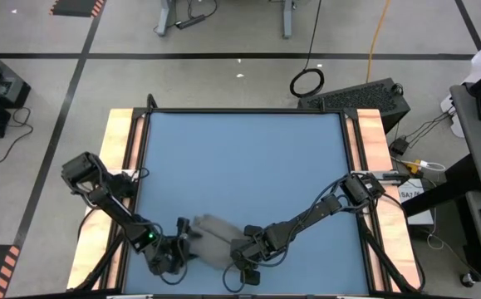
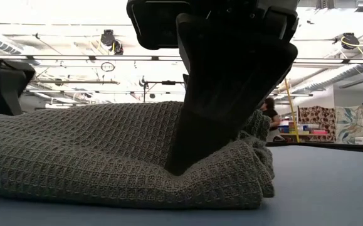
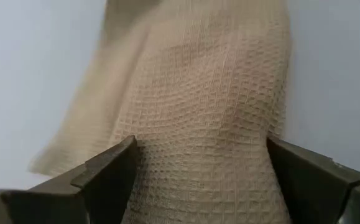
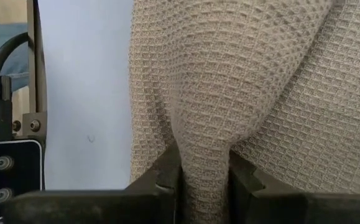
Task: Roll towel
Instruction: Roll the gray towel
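The towel (image 1: 213, 239) lies in a soft bunch on the blue table (image 1: 240, 166), close to the near edge and between the two arms. The right gripper (image 4: 204, 180) has its fingers (image 4: 161, 180) squeezed tight on a pinched-up fold of the towel, and in the low view that gripper (image 2: 187, 160) pushes down into the cloth by its bumpy folded end. The left gripper (image 3: 198, 177) sits at the other side of the towel with its fingers (image 3: 108, 174) spread wide apart, one on each side of the cloth, not squeezing it.
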Available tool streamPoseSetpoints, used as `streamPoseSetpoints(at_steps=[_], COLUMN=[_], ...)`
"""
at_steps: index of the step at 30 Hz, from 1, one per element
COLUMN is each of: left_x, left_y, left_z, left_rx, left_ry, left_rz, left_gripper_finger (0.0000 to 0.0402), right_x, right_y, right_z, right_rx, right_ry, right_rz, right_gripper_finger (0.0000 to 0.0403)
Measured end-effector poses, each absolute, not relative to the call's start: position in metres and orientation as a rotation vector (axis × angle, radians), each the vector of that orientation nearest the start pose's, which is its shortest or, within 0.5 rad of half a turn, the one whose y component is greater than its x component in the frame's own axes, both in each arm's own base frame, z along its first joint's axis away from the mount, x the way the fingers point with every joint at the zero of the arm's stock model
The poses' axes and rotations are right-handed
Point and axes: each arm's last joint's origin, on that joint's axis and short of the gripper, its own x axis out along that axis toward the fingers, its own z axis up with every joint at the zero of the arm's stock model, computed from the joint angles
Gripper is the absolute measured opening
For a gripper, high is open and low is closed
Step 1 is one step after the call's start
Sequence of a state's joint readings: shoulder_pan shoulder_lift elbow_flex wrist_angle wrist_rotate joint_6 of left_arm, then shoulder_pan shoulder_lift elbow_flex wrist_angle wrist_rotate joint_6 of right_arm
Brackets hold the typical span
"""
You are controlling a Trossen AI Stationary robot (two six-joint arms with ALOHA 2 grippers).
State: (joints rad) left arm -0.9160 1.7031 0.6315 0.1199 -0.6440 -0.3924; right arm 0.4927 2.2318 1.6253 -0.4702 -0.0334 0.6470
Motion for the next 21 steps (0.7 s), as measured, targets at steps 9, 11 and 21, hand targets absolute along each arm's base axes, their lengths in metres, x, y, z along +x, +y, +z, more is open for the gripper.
streamPoseSetpoints(at_steps=[9, 11, 21], left_x=[0.199, 0.2, 0.215], left_y=[-0.198, -0.197, -0.18], left_z=[0.104, 0.104, 0.118], left_rx=[0.132, 0.119, -0.15], left_ry=[0.81, 0.81, 0.891], left_rz=[-0.173, -0.171, -0.207], left_gripper_finger=[0.0221, 0.0165, 0.0042], right_x=[0.402, 0.396, 0.349], right_y=[0.224, 0.228, 0.271], right_z=[0.149, 0.161, 0.196], right_rx=[0.337, 0.327, 0.181], right_ry=[1.148, 1.136, 1.004], right_rz=[0.121, 0.116, -0.016], right_gripper_finger=[0.0107, 0.0135, 0.0236])
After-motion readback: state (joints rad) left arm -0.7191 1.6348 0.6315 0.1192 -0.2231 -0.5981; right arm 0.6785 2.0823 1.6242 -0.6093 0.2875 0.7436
